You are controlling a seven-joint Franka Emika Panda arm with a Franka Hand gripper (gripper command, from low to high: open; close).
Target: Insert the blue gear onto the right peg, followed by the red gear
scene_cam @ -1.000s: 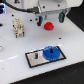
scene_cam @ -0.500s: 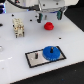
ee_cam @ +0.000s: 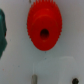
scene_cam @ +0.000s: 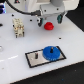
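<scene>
The blue gear lies flat on the right part of the black-bordered grey base plate. It covers the right peg, whose dark tip shows through the gear's centre hole. The left peg stands bare beside it. The red gear rests on the white table behind the plate. My gripper hangs directly over it. In the wrist view the red gear fills the middle, its centre hole showing. My gripper is open there, its fingertips wide apart with nothing between them.
A beige blocky fixture stands on the table at the exterior view's left. A dark green object shows at the edge of the wrist view. The table's front edge runs along the bottom of the exterior view.
The arm has shifted slightly over the red gear. The blue gear stays put on the plate.
</scene>
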